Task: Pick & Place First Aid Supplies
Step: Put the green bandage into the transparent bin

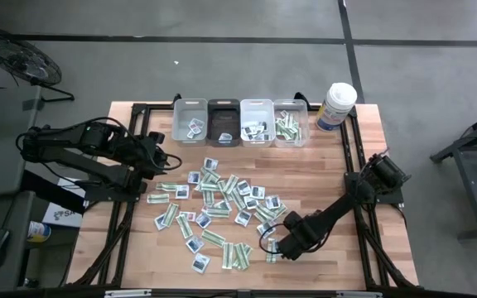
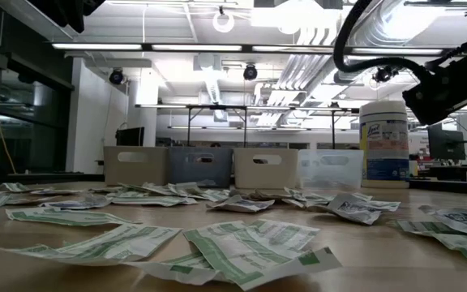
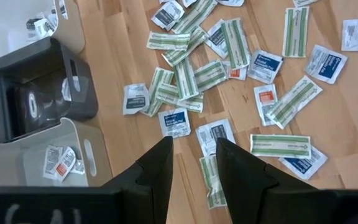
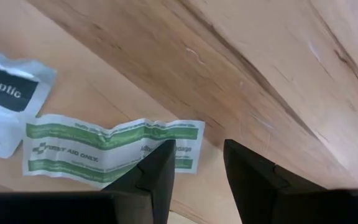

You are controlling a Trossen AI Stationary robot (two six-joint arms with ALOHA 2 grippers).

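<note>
Green-and-white strip packet (image 4: 114,151) flat on worktop (image 4: 278,74), one end just before right gripper (image 4: 199,163) | jaws parted, empty | advice: straddle that end squarely, drop low, pinch | bins (image 1: 240,122) far side | left gripper (image 3: 194,160) parted, empty, above scatter.

Bare wood table (image 1: 350,170) right of the scattered packets (image 1: 222,203); four bins (image 1: 240,122) and canister (image 1: 336,106) along the far edge.

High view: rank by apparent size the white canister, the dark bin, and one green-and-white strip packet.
1. dark bin
2. white canister, smaller in footprint, though it stands taller and so nearer the camera
3. green-and-white strip packet
</note>
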